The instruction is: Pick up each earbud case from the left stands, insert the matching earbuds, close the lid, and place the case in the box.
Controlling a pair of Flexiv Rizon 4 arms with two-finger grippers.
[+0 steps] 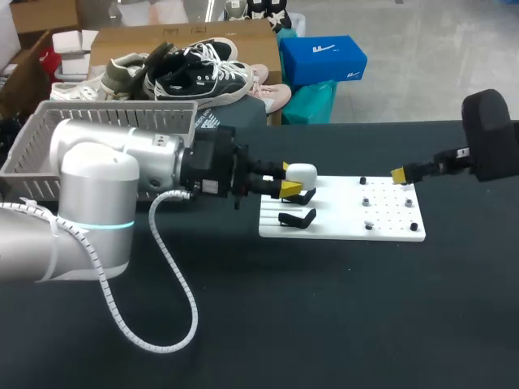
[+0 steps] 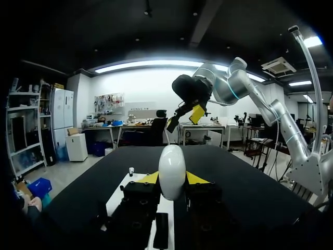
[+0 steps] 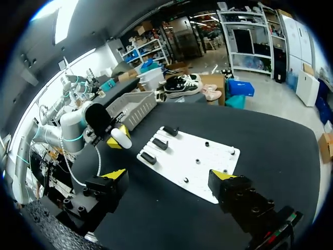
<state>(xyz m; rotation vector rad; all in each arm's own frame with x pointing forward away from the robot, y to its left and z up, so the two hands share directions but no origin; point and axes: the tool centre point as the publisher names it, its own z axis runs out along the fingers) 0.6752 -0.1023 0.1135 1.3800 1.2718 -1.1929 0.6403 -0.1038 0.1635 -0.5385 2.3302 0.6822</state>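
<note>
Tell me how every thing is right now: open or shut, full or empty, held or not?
earbud case: lid shut, held off the stands.
left gripper: shut on the earbud case.
right gripper: open, holding nothing.
stands: all three empty.
white board: lying flat on the table.
basket: upright; cannot tell what is inside.

Robotics lab: left arm point(image 1: 97, 178) and right arm point(image 1: 491, 138) over a black worktable point(image 1: 324, 324), white fixture board point(image 1: 340, 215).
</note>
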